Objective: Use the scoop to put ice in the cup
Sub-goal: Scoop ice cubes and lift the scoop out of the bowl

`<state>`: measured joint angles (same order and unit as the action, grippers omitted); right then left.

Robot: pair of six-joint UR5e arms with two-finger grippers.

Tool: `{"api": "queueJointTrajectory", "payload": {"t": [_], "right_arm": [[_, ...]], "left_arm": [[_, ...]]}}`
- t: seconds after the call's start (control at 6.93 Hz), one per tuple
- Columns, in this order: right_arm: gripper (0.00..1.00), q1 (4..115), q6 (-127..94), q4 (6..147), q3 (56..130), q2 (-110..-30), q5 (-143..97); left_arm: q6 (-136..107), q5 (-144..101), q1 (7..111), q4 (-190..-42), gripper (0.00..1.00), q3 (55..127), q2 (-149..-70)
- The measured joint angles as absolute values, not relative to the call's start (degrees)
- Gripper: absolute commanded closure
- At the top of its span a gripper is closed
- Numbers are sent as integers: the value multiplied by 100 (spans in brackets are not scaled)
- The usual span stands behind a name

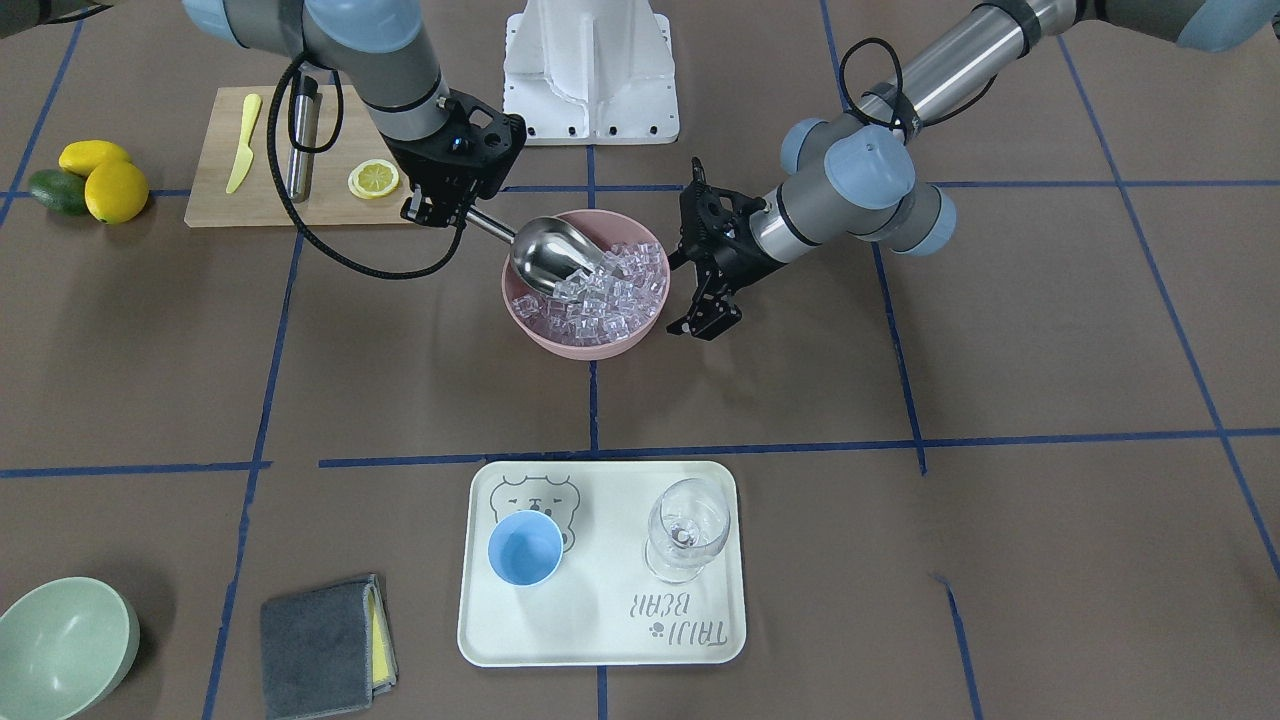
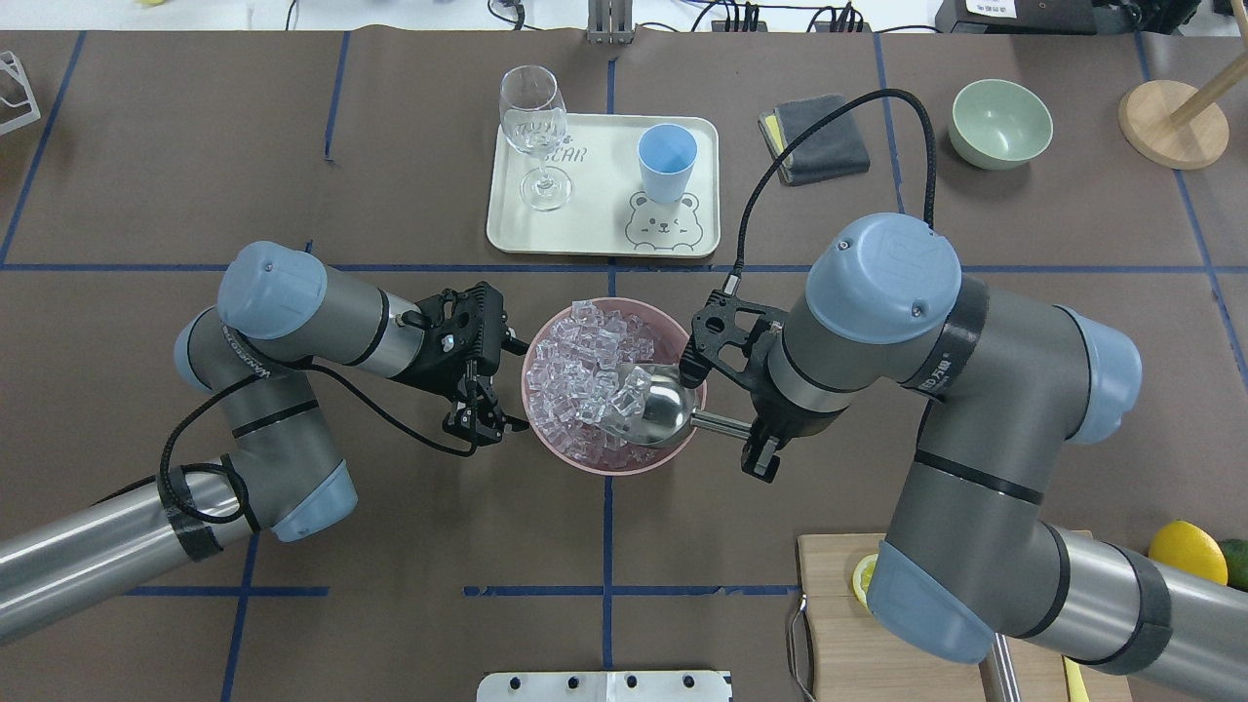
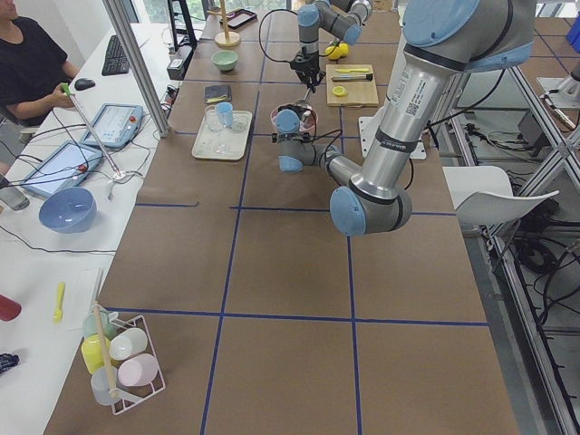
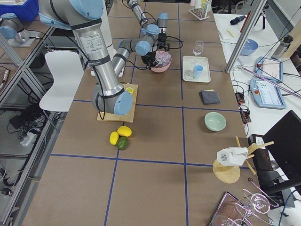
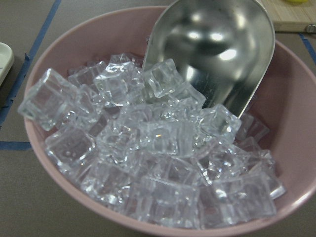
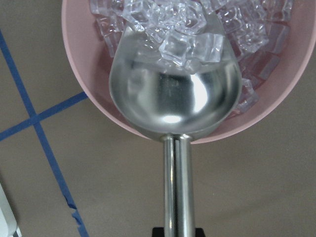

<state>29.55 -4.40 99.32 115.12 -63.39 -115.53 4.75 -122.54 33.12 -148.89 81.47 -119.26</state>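
My right gripper [image 1: 440,212] [image 2: 756,429] is shut on the thin handle of the steel scoop [image 1: 550,255] [image 2: 658,409] [image 6: 175,98]. The scoop's trough is dug into the ice [image 1: 610,295] [image 2: 585,361] [image 5: 148,148], which fills a pink bowl [image 1: 580,348] [image 2: 624,466]. A few cubes lie at the scoop's mouth [image 6: 190,47]. My left gripper [image 1: 705,318] [image 2: 478,419] is open and empty, close beside the bowl's other side, its fingertips touching it. The light-blue cup [image 1: 525,548] [image 2: 667,161] stands empty on a white tray [image 1: 600,630] [image 2: 595,234].
A clear wine glass [image 1: 685,530] [image 2: 534,127] stands on the tray beside the cup. A cutting board [image 1: 230,200] holds a lemon slice, a yellow knife and a steel cylinder. A green bowl [image 1: 60,650], a grey cloth [image 1: 320,645] and lemons [image 1: 100,180] lie at the table's edges.
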Motion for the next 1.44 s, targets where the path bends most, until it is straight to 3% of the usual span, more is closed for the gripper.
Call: {"api": "queueJointTrajectory", "payload": {"t": [0.58, 1.44], "right_arm": [[100, 2969, -700, 8806, 11661, -6927, -11730], [100, 3087, -1331, 8437, 11895, -7034, -11833]], "left_arm": [[475, -12258, 3331, -14891, 0, 8151, -11927], [475, -12261, 3362, -14900, 0, 8156, -11925]]}}
